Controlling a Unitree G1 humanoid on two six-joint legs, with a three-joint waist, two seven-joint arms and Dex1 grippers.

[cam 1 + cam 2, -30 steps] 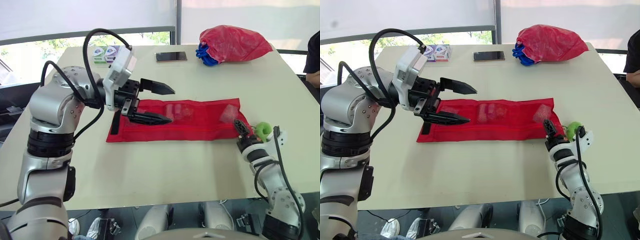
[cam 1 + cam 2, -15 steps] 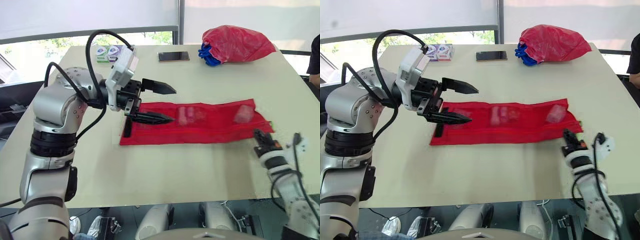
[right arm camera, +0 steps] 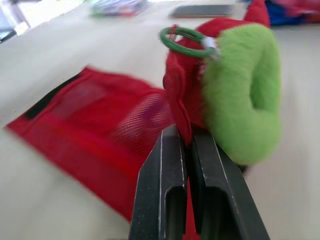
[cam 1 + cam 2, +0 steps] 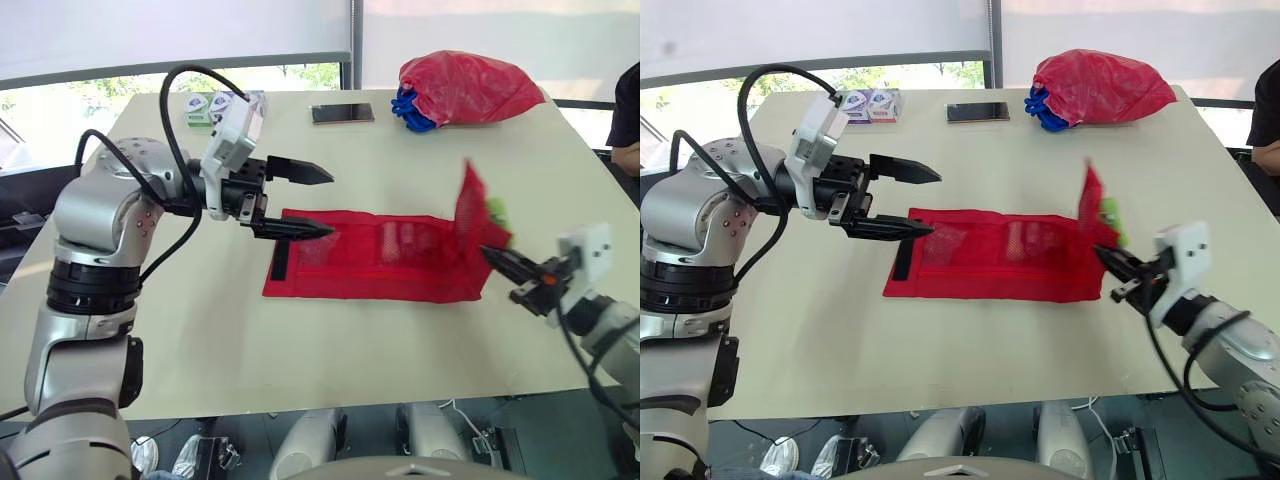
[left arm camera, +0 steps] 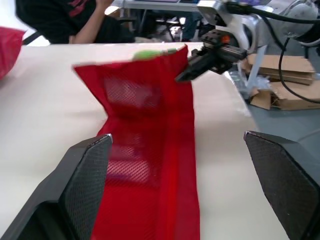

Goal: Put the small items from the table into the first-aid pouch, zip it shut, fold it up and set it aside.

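Note:
The red mesh first-aid pouch (image 4: 375, 262) lies flat along the table, with small pale items showing through its mesh. Its right end stands lifted off the table. My right gripper (image 4: 492, 256) is shut on that raised edge, beside a fuzzy green pull (image 3: 245, 95) and a thin green ring (image 3: 187, 40). In the right wrist view the fingers (image 3: 167, 200) pinch the red fabric. My left gripper (image 4: 330, 203) hovers open well above the pouch's left end, near its black strip (image 4: 280, 262), holding nothing. In the left wrist view the pouch (image 5: 150, 150) runs away between the spread fingers.
At the table's far side sit a red plastic bag (image 4: 465, 85) with something blue (image 4: 412, 112) against it, a phone (image 4: 342, 113) and small boxes (image 4: 215, 105). A person (image 4: 628, 120) sits at the right edge. The table's right edge is close to my right arm.
My right gripper has risen from the table, pulling the pouch's right end upright. The whole pouch has slid to the right. My left gripper has stayed open and nearly in place.

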